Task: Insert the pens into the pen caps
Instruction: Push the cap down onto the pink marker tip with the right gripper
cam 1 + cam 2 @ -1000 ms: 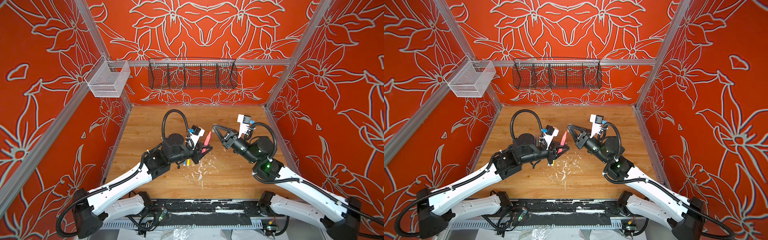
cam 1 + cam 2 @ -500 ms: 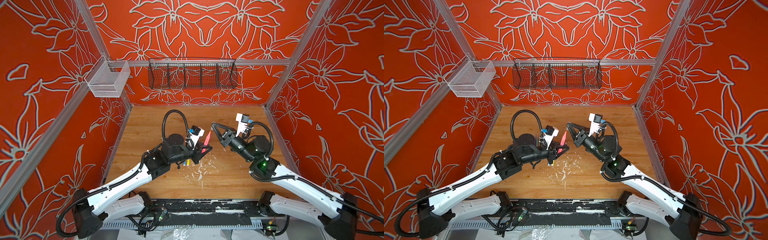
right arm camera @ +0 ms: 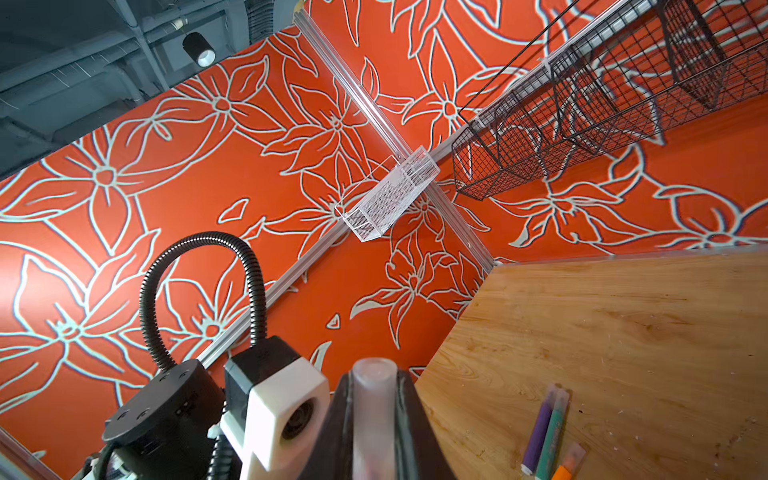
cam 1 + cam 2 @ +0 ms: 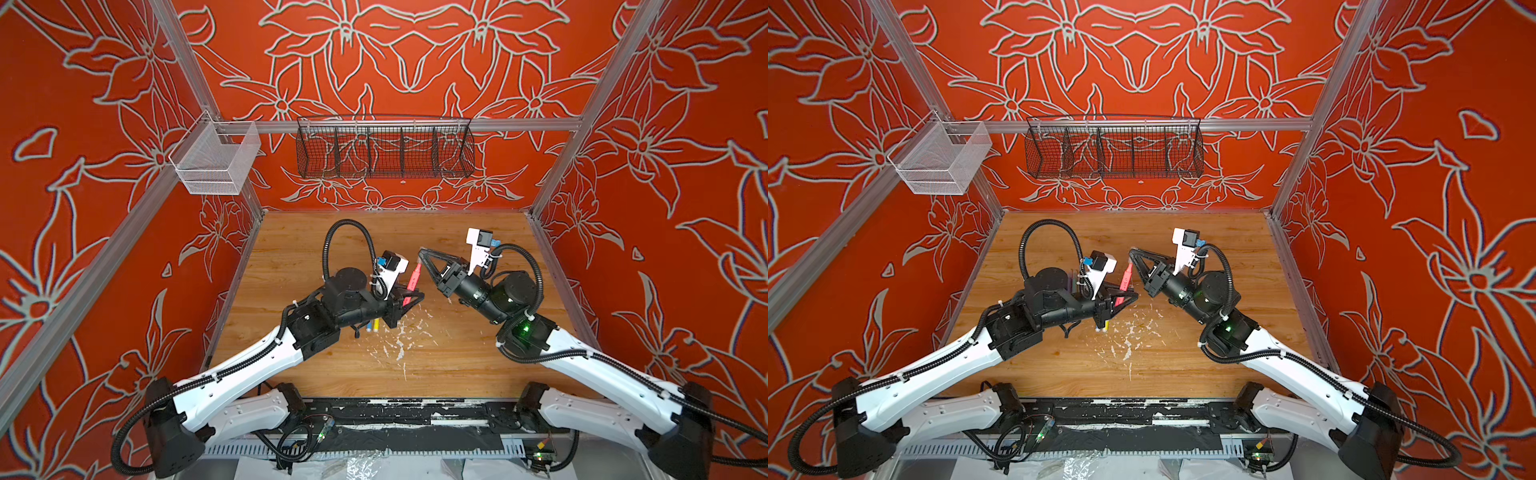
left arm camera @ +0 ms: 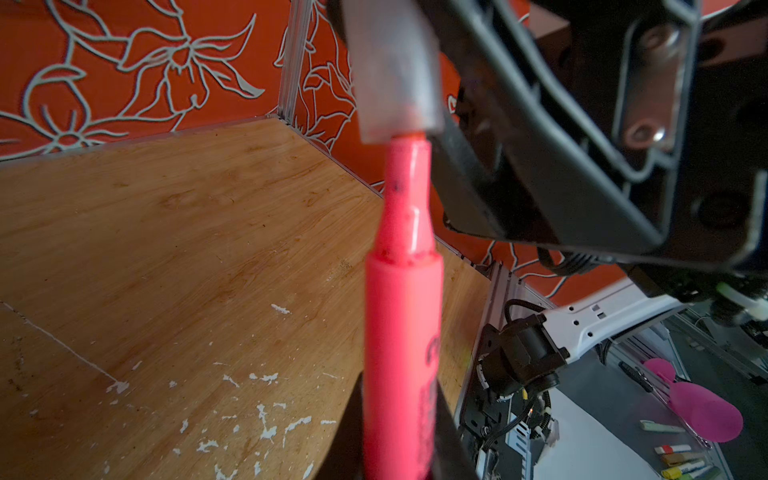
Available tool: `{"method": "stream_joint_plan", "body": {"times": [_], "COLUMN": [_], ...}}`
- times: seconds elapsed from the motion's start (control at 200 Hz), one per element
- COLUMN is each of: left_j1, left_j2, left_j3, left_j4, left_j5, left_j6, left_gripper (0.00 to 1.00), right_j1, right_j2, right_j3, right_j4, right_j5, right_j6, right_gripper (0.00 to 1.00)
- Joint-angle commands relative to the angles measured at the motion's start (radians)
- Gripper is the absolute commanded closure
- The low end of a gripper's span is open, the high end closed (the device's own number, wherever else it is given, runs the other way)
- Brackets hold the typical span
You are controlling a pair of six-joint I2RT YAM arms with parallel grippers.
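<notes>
The left arm reaches in from the near left corner, forearm low, wrist turned toward the middle. Its left tool is clamped narrow on the lower barrel of the pink pen. The pen stands clear of the counter, tip up and leaning toward the back wall.

The right arm comes from the near right corner with its elbow bent. Its wrist is raised and aimed left and back at the pen's tip. The right tool pinches a clear cap between its fingers, with the open end sticking out.

In the left wrist view the cap's mouth meets the pen's tip; how far the tip is in, I cannot tell.

A blue pen and a yellow pen lie on the counter under the left wrist. A purple pen, a green pen and an orange pen lie side by side farther left.
</notes>
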Motion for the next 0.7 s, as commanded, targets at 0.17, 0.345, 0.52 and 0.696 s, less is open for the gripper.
{"method": "stream_joint_plan", "body": {"times": [0.17, 0.345, 0.52, 0.696], "left_j1": [-0.006, -0.006, -0.007, -0.006], "left_j2": [-0.029, -0.046, -0.046, -0.046], "left_j3": [-0.023, -0.039, -0.051, -0.054], "left_j4": [0.033, 0.048, 0.059, 0.064], "left_j5": [-0.014, -0.043, -0.054, -0.054], "left_j6": [0.002, -0.007, -0.012, -0.008], "left_gripper": [1.00, 1.00, 1.00, 1.00], "right_j1": [0.035, 0.054, 0.074, 0.087], "right_j2": [-0.026, -0.032, -0.069, -0.106], "right_j3": [-0.034, -0.085, -0.128, -0.134], "right_j4": [0.018, 0.020, 0.021, 0.005], "right_j5": [-0.025, -0.018, 0.007, 0.007], "right_j6": [0.017, 0.004, -0.024, -0.047], "right_gripper": [1.00, 1.00, 0.82, 0.55]}}
